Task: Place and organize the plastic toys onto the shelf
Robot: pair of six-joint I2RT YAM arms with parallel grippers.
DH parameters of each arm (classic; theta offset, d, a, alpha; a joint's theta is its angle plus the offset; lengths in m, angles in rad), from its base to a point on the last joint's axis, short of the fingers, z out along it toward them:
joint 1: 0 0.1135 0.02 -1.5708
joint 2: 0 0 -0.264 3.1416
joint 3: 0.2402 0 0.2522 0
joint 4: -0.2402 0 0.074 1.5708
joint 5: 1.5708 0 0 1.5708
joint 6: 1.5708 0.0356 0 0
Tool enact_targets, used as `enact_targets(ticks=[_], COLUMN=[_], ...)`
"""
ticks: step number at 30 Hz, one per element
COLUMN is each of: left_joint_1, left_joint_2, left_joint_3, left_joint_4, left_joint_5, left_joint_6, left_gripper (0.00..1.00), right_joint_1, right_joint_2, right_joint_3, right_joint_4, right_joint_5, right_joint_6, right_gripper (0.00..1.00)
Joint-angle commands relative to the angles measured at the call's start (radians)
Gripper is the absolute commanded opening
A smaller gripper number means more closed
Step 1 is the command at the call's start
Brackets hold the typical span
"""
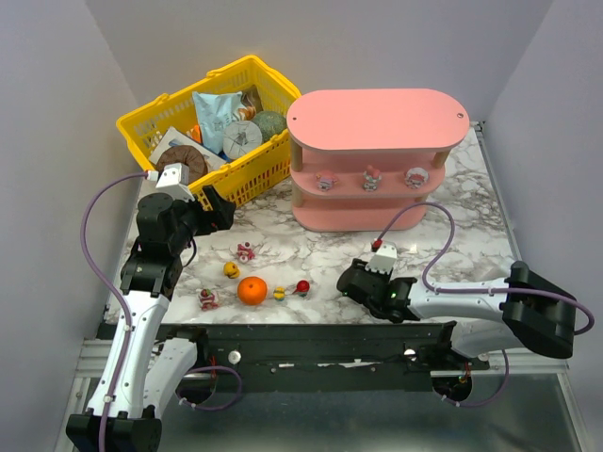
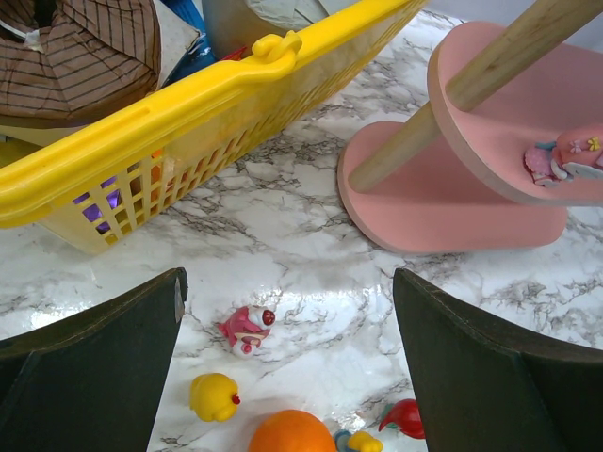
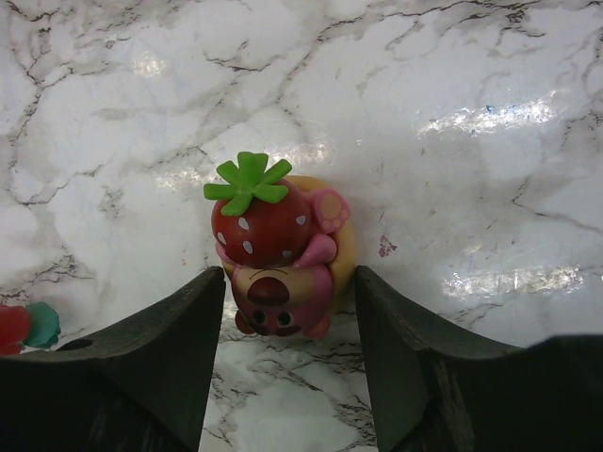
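Right end effector [image 3: 290, 282]: we see it low over the worktop [image 1: 471, 235], near the middle of the near edge. Its two dark fingers [image 3: 141, 377] stand close against either flank of the strawberry bear toy. We cannot tell whether they pinch it or only bracket it.
Strawberry bear toy [image 3: 278, 254]: a pink bear hugging a red strawberry with a green leaf top. It sits on the marble between those fingers.
Left end effector [image 2: 287, 301]: spread wide with nothing between its fingers. It hangs above the worktop toward the left edge, just in front of the basket.
Loose toys: we count five lying apart from one another near the near edge, left of centre.
- The pink-and-white toy [image 1: 245, 251] lies farthest from that edge.
- The yellow toy [image 1: 231, 270] is just nearer than it.
- The pink toy [image 1: 208, 299] is nearest the left edge.
- The yellow-and-blue toy [image 1: 279, 294] and the red toy [image 1: 302, 286] lie right of the orange ball.
Orange ball [image 1: 252, 291]: it sits among the loose toys, touching none that we can see.
Shelf [image 1: 377, 118]: pink, three boards, standing toward the far edge, right of centre.
Shelved toys [image 1: 371, 177]: three small figurines in a row on the middle board, apart from one another.
Basket [image 1: 160, 108]: yellow mesh, filled with packaged goods, at the far left corner just beside the shelf.
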Motion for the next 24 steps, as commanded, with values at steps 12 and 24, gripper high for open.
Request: enact_targets(ticks=[12, 24], left_joint_1=[0.007, 0.007], left_joint_2=[-0.009, -0.014], left_joint_3=[-0.009, -0.009], left_joint_4=[0.018, 0.018], left_joint_5=[0.027, 0.03], left_joint_6=[-0.004, -0.004], left_gripper=[0.99, 0.99], right_joint_1=[-0.021, -0.346], right_joint_2=[-0.073, -0.247], right_joint_3=[-0.048, -0.103], right_joint_4=[-0.056, 0.184], right_joint_5=[0.133, 0.099], right_joint_6=[0.042, -0.232], right_gripper=[0.45, 0.43])
